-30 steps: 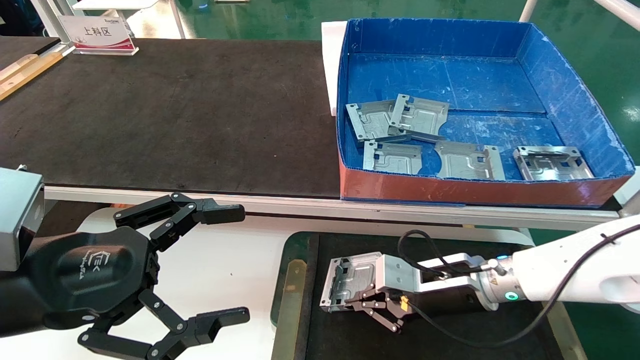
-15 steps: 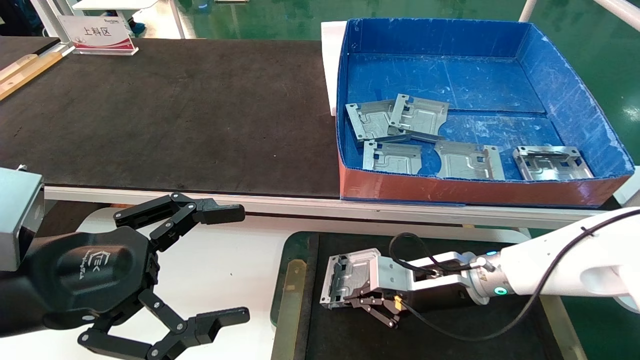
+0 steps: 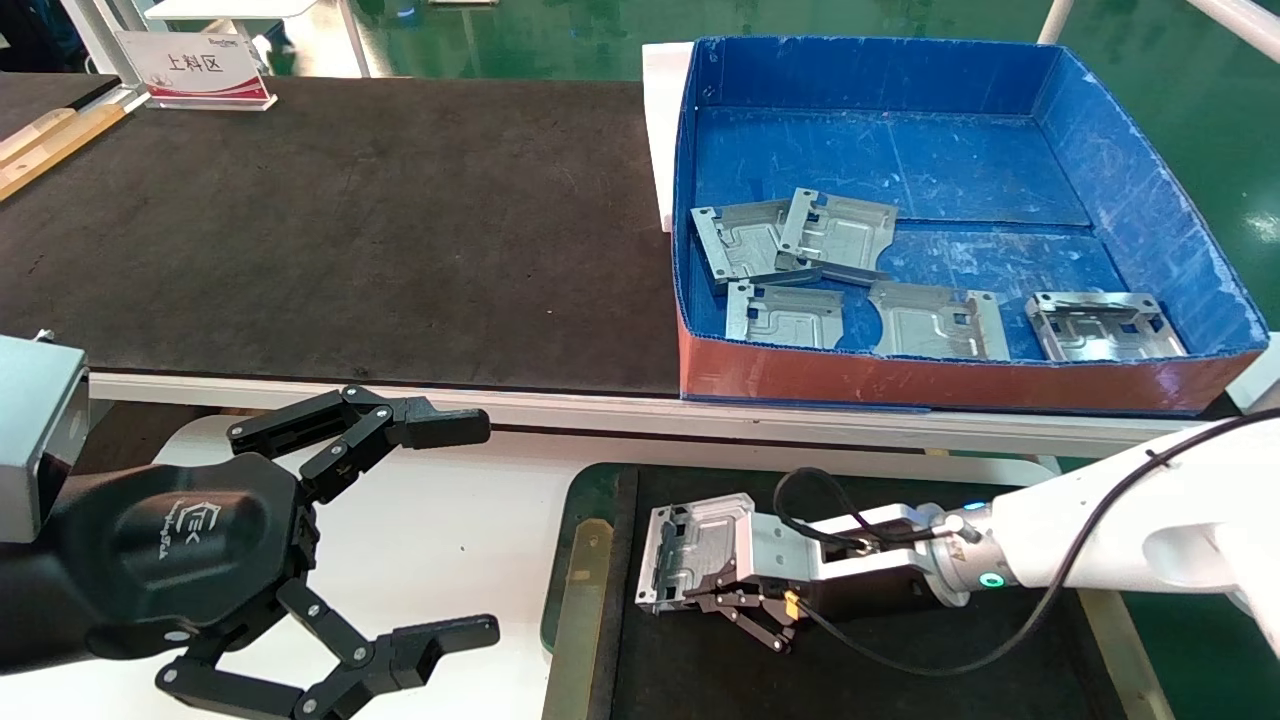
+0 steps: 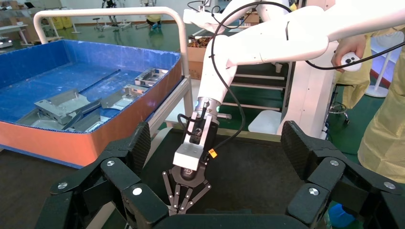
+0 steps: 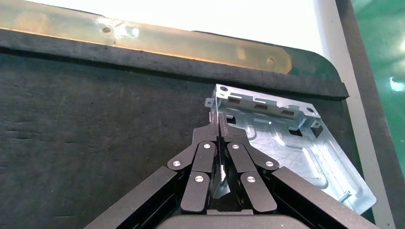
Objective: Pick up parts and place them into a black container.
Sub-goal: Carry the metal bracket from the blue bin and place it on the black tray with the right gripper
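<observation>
- Nearest us, our black left gripper [image 3: 400, 530] hangs over the white bench, well to the left of the wide shallow black container with its dark green rim [image 3: 600, 480]. Its fingers are spread wide and grasp nothing; we judge it parked so the other arm has room.
- Our right gripper [image 3: 700, 590] reaches in over the container's matte black floor near its left end, fingers pinched tight on one wall-like edge of a thin silver-grey stamped metal plate [image 3: 695, 550].
- From the right wrist, that plate [image 5: 291, 143] shows a bent tab wall with small slots and a raised channel across its shiny face. It lies beside the container's worn brassy side strip [image 5: 143, 40]. Gripping the thin upright edge is, we think, the only secure hold on so flat a piece.
- We cannot tell whether the plate already rests on the floor or sits just above it. We judge this the placing step, with letting go to come.
- Beyond the container, across the white bench edge, stands the blue corrugated box with a reddish front wall [image 3: 950, 380]. Five more silver-grey plates [image 3: 835, 235] lie in it, two overlapping.
- Left of that box spreads the large black table mat [image 3: 350, 220], rough-textured.
</observation>
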You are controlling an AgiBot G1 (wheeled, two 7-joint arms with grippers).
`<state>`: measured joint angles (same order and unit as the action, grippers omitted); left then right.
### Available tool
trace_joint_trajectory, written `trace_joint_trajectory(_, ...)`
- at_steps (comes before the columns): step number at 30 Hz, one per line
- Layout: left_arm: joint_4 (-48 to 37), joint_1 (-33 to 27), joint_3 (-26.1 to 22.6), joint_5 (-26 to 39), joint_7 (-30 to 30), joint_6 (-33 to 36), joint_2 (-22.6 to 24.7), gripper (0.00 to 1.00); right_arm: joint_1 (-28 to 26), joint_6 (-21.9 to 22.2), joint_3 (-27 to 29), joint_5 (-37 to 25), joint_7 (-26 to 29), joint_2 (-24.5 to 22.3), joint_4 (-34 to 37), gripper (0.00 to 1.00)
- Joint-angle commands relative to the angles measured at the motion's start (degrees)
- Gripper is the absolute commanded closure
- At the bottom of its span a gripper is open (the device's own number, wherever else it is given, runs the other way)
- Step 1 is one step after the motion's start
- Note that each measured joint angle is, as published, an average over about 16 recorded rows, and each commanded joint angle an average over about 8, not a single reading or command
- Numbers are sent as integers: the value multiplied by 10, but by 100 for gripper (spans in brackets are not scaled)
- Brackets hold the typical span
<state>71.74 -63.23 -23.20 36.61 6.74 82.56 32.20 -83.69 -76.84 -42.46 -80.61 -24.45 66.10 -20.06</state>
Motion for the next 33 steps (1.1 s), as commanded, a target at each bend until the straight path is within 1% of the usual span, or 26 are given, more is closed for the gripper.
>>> trace_joint_trajectory(1,0,0,0,0,0,0,0,0,-2,2,0,0,-10,3,11,100)
trace_joint_trajectory(7,0,0,0,0,0,0,0,0,-6,3,2,3,-31,12,41,100)
trace_joint_trajectory(20,0,0,0,0,0,0,0,0,-13,-13,-1,-1,-64,25,83,100)
trace_joint_trajectory(33,0,0,0,0,0,0,0,0,-25,-3,-2,-4,-86,30,118,100)
